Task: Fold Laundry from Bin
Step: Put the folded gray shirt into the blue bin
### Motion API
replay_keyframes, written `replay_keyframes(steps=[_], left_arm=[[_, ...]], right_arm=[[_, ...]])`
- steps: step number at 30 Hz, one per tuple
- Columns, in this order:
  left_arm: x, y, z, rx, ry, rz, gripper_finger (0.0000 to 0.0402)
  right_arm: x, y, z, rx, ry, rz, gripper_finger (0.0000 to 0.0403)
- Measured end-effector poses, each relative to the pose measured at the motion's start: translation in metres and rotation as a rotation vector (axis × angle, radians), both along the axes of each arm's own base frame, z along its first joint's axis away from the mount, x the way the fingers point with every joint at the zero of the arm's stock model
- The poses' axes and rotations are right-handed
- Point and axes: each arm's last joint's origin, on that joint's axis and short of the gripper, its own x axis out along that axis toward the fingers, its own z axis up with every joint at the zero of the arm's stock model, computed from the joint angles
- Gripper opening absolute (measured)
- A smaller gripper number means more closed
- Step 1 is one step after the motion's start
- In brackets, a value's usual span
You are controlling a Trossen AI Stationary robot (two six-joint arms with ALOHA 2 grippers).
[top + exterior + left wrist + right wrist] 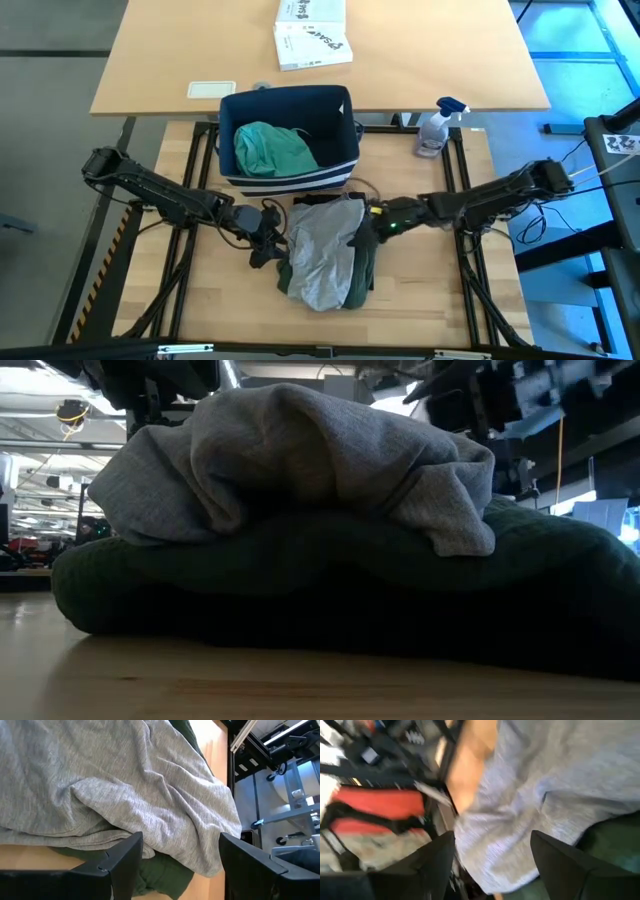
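Counter (420,290), wooden, centre: one light grey garment (322,250), crumpled, lying on top of a dark green garment (360,285) that shows at the lower edges of the pile. Neither is folded flat yet.

Bin (290,180), navy with white stripes, just behind the pile: holds one teal-green garment (272,148), bunched.

Left gripper (268,240): at the pile's left edge, fingers (125,865) spread wide, holding nothing, grey cloth directly ahead.

Right gripper (362,236): at the pile's right edge over the grey cloth, fingers (437,860) wide apart, nothing between them.

Handling, by my estimate: light, limp knit that sags and bunches, not slippery and not fragile. Best taken at an outer hem or corner, one per gripper, so the cloth can be drawn flat; a pinch mid-fold would likely catch the green layer too.

Also present: spray bottle (437,128), white printed box (312,34).
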Motion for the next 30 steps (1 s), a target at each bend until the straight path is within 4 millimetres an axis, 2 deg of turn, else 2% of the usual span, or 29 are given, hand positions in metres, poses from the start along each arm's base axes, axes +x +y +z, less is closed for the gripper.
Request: replay_keyframes(steps=[4,7,10,21,24,30], left_arm=[[0.0,0.0,0.0,0.002,0.0,0.006,0.0252],[0.0,0.0,0.0,0.008,-0.002,0.013,0.0252],[0.0,0.001,0.0,0.013,-0.004,0.019,0.0252],[0.0,0.001,0.0,-0.003,0.0,0.033,0.0252],[0.0,0.001,0.0,-0.003,0.0,0.033,0.0252],[0.0,0.001,0.001,0.021,-0.01,0.01,0.0252]], right_arm=[[-0.012,0.003,0.004,0.02,-0.085,-0.091,0.0262],[-0.008,0.005,0.016,0.024,-0.123,-0.094,0.0262],[-0.003,0.006,0.015,0.025,-0.112,-0.08,0.0262],[-0.001,0.033,-0.014,0.134,0.1,0.073,0.0262],[-0.004,0.033,-0.02,0.101,0.164,0.044,0.0262],[-0.002,0.023,-0.022,0.075,0.167,-0.008,0.0262]])
